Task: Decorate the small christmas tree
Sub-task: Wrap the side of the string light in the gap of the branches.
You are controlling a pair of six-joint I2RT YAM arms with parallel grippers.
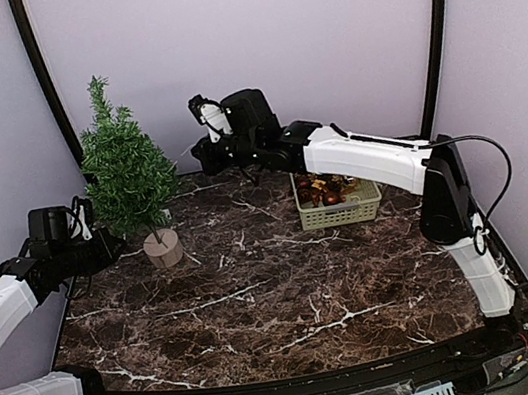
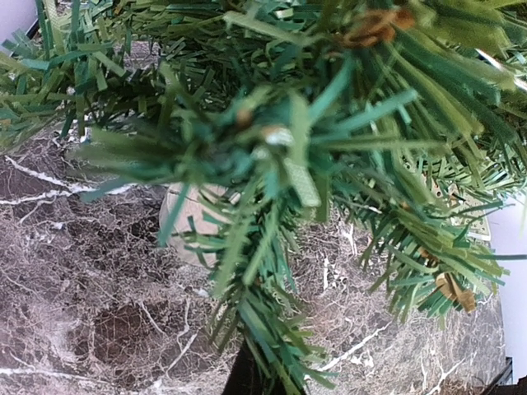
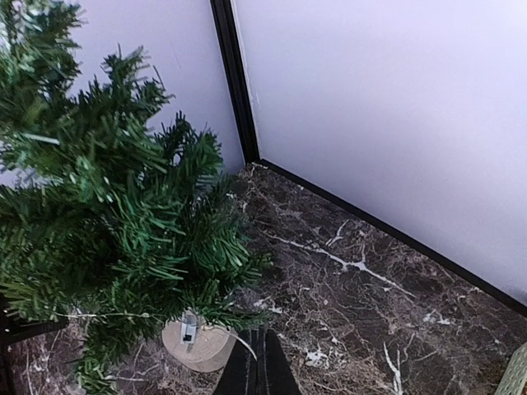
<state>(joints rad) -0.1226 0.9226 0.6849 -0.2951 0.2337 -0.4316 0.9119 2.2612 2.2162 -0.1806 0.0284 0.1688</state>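
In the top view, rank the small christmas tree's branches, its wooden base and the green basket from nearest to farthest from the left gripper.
1. small christmas tree: its lower branches are right at the left gripper, far left.
2. wooden base: just to the gripper's right.
3. green basket: well off to the right, toward the back.

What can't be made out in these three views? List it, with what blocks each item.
- Left wrist view: the left gripper is almost wholly buried under needles of the small christmas tree, so whether it grips a branch cannot be told.
- Top view: the contents of the basket are too small to name.
- Right wrist view: the basket is cut off by the right edge, and the white piece hanging from the tree by the base is too small to make out.
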